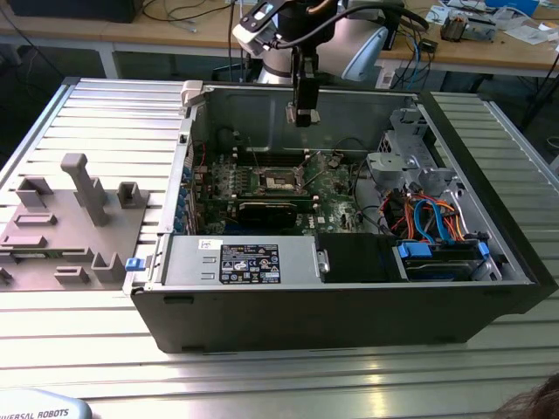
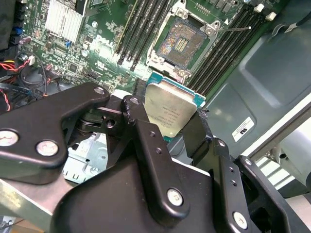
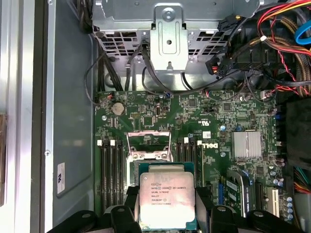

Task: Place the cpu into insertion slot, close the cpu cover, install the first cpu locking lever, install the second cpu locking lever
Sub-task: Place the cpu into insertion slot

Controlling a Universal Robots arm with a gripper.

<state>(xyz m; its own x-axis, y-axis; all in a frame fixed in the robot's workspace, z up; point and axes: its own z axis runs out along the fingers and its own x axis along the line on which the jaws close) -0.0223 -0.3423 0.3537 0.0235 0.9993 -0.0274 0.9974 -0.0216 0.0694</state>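
One slatted aluminium bench (image 1: 87,349), and on it one open PC case (image 1: 349,305). One grey moulded fixture (image 1: 70,218) sits beside the case on the exterior view's left.

Inside the case I count one green motherboard (image 3: 160,116). There's one insertion slot (image 2: 181,44) mid-board: square, silvery rim, dark pin field exposed. Two banks of long black memory slots (image 3: 111,170) flank it, one on each side. One finned silver heatsink (image 3: 247,144).

One cpu (image 2: 170,114): flat square with a dull silver-grey metal top carrying dark print, and a green edge showing round it. It's in the air above the board, apart from the slot, pinched by the claw (image 1: 303,115). The black fingers (image 2: 138,121) press on its opposite sides in both wrist views.

In the exterior view the claw hangs over the far part of the case.
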